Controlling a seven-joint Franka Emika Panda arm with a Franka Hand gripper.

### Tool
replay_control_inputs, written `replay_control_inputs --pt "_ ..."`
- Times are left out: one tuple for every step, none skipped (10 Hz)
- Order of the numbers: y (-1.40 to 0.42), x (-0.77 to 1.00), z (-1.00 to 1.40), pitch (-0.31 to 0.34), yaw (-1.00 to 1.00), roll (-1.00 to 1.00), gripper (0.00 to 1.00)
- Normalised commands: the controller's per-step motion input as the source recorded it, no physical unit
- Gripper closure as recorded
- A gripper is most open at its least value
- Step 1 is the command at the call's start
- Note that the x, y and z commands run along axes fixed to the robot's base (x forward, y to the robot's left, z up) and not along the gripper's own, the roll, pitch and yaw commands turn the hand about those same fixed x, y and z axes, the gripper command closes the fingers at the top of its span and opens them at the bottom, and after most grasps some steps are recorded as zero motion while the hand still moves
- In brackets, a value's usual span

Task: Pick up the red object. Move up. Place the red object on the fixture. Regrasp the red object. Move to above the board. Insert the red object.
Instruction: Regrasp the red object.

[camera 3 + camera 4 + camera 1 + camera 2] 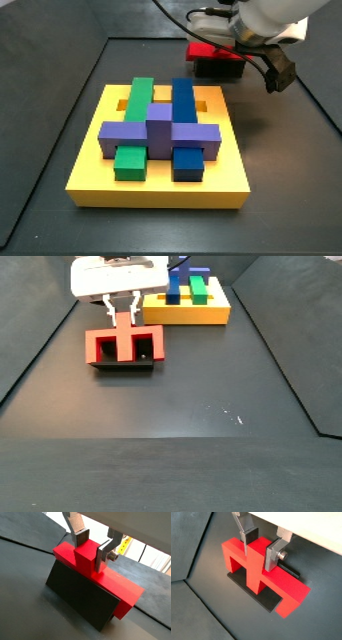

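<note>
The end effector (261, 548) clamps the central stem of the red object (261, 574), seated on the fixture (123, 363), upper left; rigid, light, probably slick plastic.

This is a robotics lab test cell: a bare dark worktop (201, 386) ringed by raised dark walls carries only the task pieces. The gripper (122, 322) hangs over the fixture (123, 363) near one back corner, beside a yellow board (160, 180) of coloured blocks.
</note>
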Motion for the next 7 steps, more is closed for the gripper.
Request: replay_control_inputs --pt "0.00 0.00 0.00 0.000 0.00 0.00 1.00" --pt "0.00 0.00 0.00 0.000 0.00 0.00 1.00" --pt "0.00 0.00 0.00 0.000 0.00 0.00 1.00" --pt "0.00 0.00 0.00 0.000 0.00 0.00 1.00" --pt "0.00 0.00 0.00 0.000 0.00 0.00 1.00" --pt "0.00 0.00 0.00 0.000 0.00 0.00 1.00" --pt "0.00 0.00 0.00 0.000 0.00 0.00 1.00"
